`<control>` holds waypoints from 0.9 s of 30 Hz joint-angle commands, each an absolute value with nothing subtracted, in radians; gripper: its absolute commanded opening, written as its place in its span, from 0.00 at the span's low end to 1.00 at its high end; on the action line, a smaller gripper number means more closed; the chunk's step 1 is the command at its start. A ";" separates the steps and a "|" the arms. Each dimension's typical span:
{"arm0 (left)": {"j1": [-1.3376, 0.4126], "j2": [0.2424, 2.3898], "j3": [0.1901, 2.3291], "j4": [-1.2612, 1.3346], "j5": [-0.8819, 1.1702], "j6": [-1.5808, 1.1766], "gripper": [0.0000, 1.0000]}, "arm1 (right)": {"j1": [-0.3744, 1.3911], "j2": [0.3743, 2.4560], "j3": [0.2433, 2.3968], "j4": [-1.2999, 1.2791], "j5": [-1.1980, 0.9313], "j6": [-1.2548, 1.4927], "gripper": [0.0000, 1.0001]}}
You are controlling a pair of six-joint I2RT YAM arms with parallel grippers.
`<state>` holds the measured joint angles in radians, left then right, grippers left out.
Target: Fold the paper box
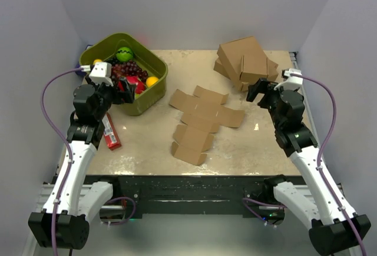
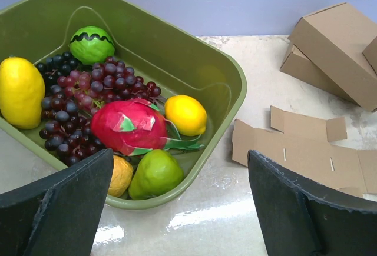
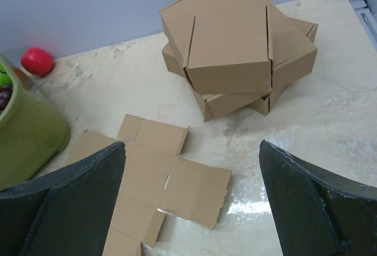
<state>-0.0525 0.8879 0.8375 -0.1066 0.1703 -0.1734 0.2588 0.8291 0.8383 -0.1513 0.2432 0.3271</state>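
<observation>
The box (image 1: pixel 203 120) lies flat and unfolded in the middle of the tabletop (image 1: pixel 259 144), so folding has not begun. The left jaws hang wide and empty by the bin (image 1: pixel 142 104) at the far-left corner, the right jaws likewise before the cartons (image 1: pixel 244 62) at the far-right corner. Next, I judge, both must reach its edges and raise opposite flaps along the creases.

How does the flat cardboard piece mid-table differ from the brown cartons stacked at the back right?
The paper box lies unfolded, flat on the table with its flaps spread; the stacked cartons are already folded shut. The paper box is one single sheet; the stacked cartons are several, piled askew. Both are plain, unmarked brown cardboard.
</observation>
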 commanded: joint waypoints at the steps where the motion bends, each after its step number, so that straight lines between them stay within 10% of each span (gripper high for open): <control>1: -0.048 0.870 0.862 -0.092 0.179 -0.178 1.00 | 0.259 0.859 0.923 -0.242 0.267 0.356 0.99; 27: -0.173 1.008 1.040 -0.115 0.160 -0.236 0.96 | 0.256 1.046 0.934 -0.344 0.016 0.440 0.99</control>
<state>-0.0685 0.9539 0.8970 -0.1234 0.1730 -0.2180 0.2588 0.9913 0.9283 -0.3126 0.1280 0.3859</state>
